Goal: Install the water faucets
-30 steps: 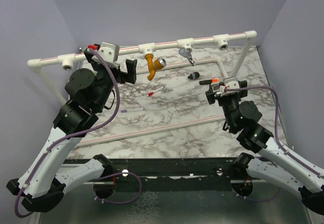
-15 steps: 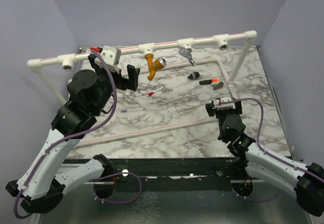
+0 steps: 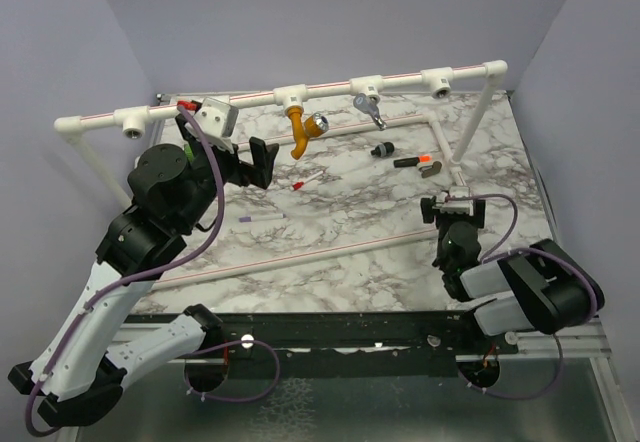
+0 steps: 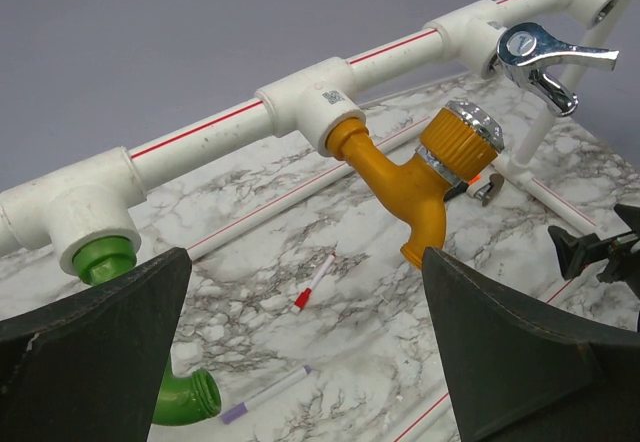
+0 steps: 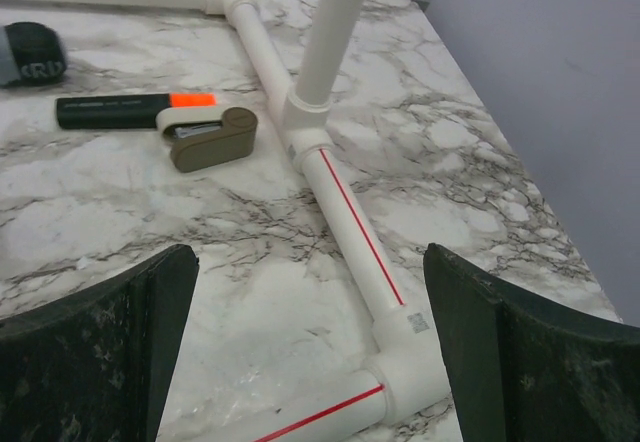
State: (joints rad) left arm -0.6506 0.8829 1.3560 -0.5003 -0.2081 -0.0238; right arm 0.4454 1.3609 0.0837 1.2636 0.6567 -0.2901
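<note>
We see the right gripper (image 5: 310, 362) nearest, jaws spread wide and empty above the marble tabletop (image 3: 350, 222), well apart from every faucet. Farther in, the left gripper (image 4: 305, 262) is likewise wide open, holding nothing, facing the white pipe rail (image 3: 330, 87). The green faucet (image 4: 185, 399) sits in the tee just beyond the finger at the left of the wrist view, its spout curving down beside it. Past the gap, the mustard-orange faucet (image 4: 420, 192) hangs from the next tee. The grey metal faucet (image 4: 545, 62) is farthest, at the following tee.

Faucets (image 4: 420, 177) in row along pipe (image 4: 200, 134)
</note>
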